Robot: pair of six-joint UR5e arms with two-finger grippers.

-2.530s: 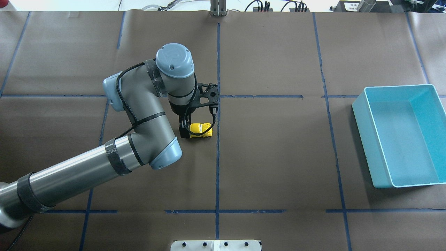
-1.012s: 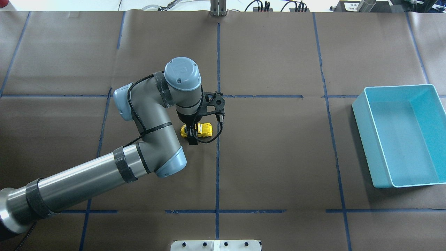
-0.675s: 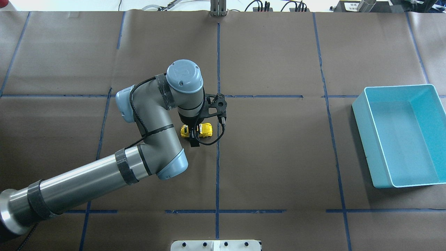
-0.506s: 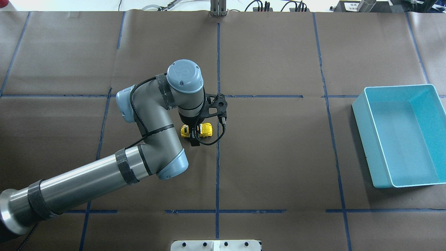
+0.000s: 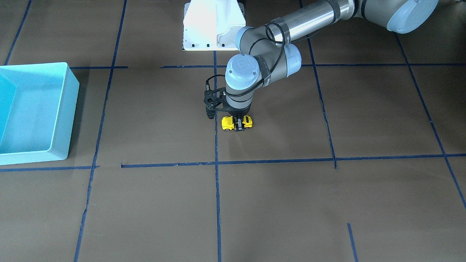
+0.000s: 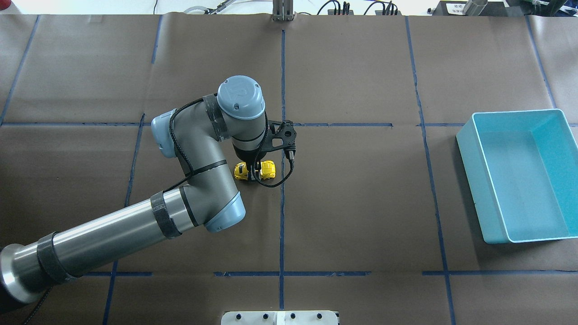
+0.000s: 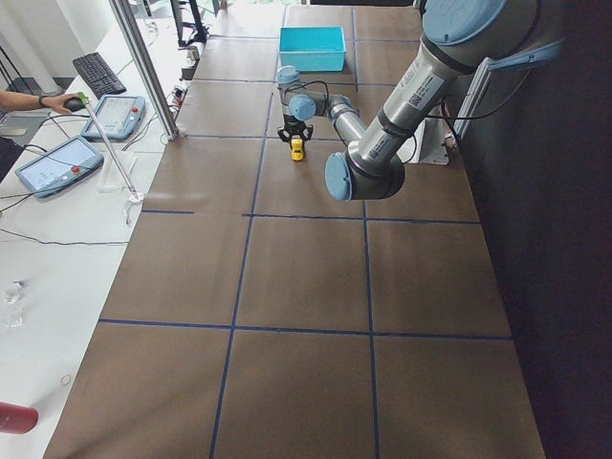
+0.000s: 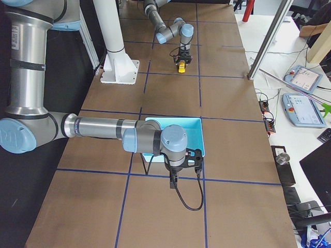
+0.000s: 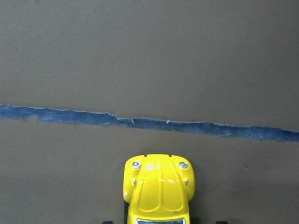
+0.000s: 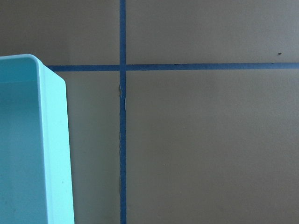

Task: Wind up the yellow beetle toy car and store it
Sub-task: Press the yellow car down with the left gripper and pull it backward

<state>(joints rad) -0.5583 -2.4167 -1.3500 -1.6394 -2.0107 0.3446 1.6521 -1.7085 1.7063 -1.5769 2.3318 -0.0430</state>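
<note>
Closing on the yellow beetle toy car [image 6: 268, 168] with the left gripper [image 5: 239, 124], jaws beside both flanks around mid-body, as far as can be judged from the overhead and front-facing views. Standing on its wheels on the table [image 6: 361, 203], near the centre, just beside a blue tape line [image 9: 140, 122] and well apart from the teal bin [image 6: 469, 180] at the robot's right. Impossible to tell how the jaws of the right gripper [image 8: 173, 180] stand: seen only from the side camera, hanging close to the bin.

Probably at the winding step, so several ways to fail from here:

- Dragging backwards with too little downward pressure: wheels sliding on the paper instead of turning, and no winding of the spring.
- Pressing too hard: wrinkling or tearing the brown paper cover, especially when crossing the tape.
- Squeezing a small, rounded, glossy shell: danger of twisting it in the jaws or squirting it out sideways.
- Letting go after winding: a quick run across the table, possibly out of reach or toward an edge.
- Lifting while wound: wheels free to spin, winding lost in the air.
- Catching on the black cable loop [image 6: 276, 182] hanging just beside the car.
- Carrying over the long way to the bin: an early drop with a weak grip.
</note>
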